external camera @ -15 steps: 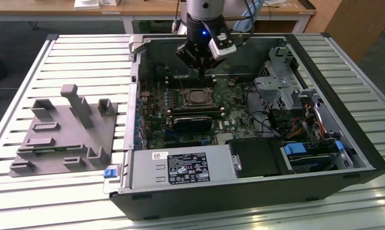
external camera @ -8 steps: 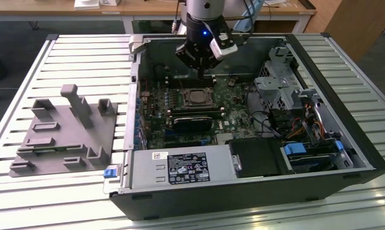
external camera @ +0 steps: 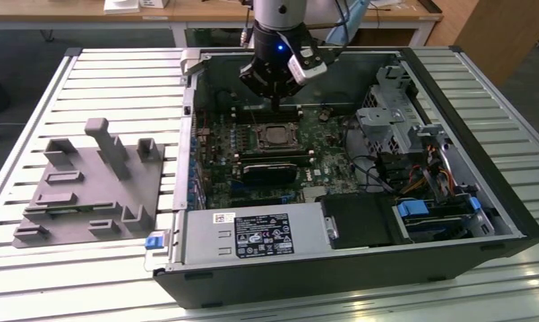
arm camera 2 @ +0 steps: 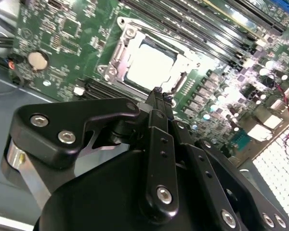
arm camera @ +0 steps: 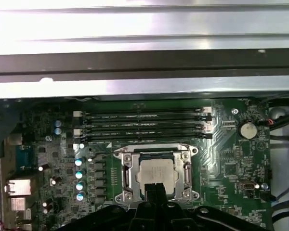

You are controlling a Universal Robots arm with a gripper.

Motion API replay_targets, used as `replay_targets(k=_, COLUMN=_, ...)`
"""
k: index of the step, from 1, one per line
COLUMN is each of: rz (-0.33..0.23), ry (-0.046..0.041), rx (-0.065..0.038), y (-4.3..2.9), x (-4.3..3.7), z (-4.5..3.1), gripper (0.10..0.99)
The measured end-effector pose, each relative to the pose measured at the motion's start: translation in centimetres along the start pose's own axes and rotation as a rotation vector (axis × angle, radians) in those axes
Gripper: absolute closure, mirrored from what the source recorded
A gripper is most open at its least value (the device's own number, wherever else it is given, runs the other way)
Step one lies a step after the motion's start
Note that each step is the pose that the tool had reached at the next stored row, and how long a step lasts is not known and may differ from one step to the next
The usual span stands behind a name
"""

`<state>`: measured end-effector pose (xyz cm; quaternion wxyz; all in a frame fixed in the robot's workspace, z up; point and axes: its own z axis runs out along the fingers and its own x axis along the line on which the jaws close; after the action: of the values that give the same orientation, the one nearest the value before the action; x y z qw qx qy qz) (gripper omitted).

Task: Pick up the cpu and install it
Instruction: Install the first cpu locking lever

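The open computer case (external camera: pixel 448 221) filled the centre and right of the exterior view, lying on a slatted table (external camera: pixel 117 74), with the grey plastic fixture (external camera: pixel 94 184) standing at middle left, well apart from the work. Inside the case the green motherboard (external camera: pixel 327 171) lay flat, and the arm (external camera: pixel 278 27) came down from the top centre of that frame.

The socket (arm camera: pixel 156 174) with its metal frame sat at lower centre of the first wrist view, below the rows of memory slots (arm camera: pixel 144 126). The cpu (arm camera: pixel 157 172) lay inside that frame, its pale top level and square to the surround; in the second wrist view it showed at upper centre (arm camera 2: pixel 151 65), seemingly seated already.

The gripper (arm camera 2: pixel 157 95) hung just above the near edge of the socket, its two fingers (arm camera: pixel 154 192) pressed together with nothing between them, so clenched empty rather than grasping the chip.

Judged from this, the placing looked done and the care now lay in confirming seating: the chip should lie flush with no corner raised, and any contact should be straight down and light, since sideways pressure could harm the socket contacts beneath. Whether it was fully home could not be told
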<state>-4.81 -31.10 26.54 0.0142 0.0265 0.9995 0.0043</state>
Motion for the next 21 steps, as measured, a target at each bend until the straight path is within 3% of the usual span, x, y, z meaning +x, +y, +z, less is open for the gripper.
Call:
replay_targets(k=6, rz=-0.006, ry=0.0, rx=0.0, y=-0.05, x=0.97, z=0.07, gripper=0.98)
replay_targets(k=21, rz=-0.01, ry=0.0001, rx=0.0, y=-0.24, x=4.4, z=0.49, gripper=0.98)
